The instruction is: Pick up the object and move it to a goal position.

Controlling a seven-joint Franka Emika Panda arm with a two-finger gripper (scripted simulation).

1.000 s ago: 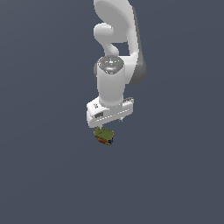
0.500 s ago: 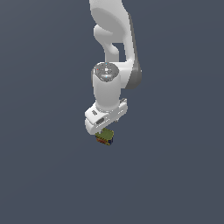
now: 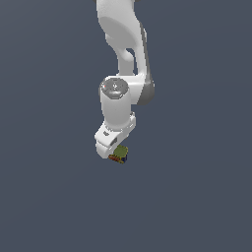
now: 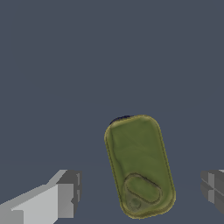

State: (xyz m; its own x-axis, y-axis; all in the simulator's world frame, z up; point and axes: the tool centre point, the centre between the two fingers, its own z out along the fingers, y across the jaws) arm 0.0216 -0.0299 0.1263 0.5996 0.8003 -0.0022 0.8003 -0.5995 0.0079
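The object [image 3: 119,155] is a small box with an olive-green top and red, yellow and blue print on its sides. It lies on the dark grey floor right under the white hand. In the wrist view the object [image 4: 140,168] shows its olive top between the two fingers, with a gap on each side. My gripper [image 4: 139,189] is open and straddles the object; one grey fingertip [image 4: 70,192] stands on one side, the other fingertip [image 4: 213,186] on the opposite side. In the exterior view the gripper [image 3: 115,151] sits low over the object and its fingers are mostly hidden.
The white arm [image 3: 123,59] reaches down from the top of the exterior view. The plain dark grey floor [image 3: 197,197] spreads all around. No goal marker shows in either view.
The hand has come down toward the object and shifted slightly to the exterior view's left. The object has stayed where it was.
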